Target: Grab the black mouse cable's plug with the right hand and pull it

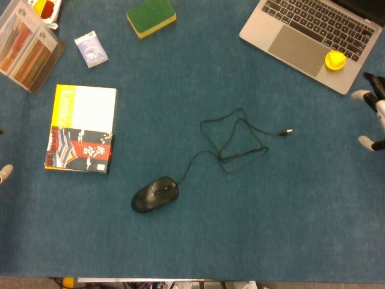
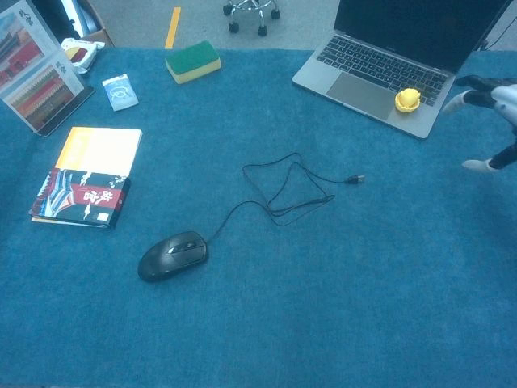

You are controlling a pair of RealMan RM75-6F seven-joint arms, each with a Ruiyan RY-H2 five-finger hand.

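Observation:
A black mouse lies on the blue cloth near the middle. Its thin black cable loops to the right and ends in a small plug lying free on the cloth. My right hand enters at the right edge with fingers spread, holding nothing, well to the right of the plug. Of my left hand only a white fingertip shows at the left edge in the head view.
An open laptop with a small yellow object on it sits at the back right, close to my right hand. A book lies left; a green sponge, a small packet and a picture stand sit at the back left.

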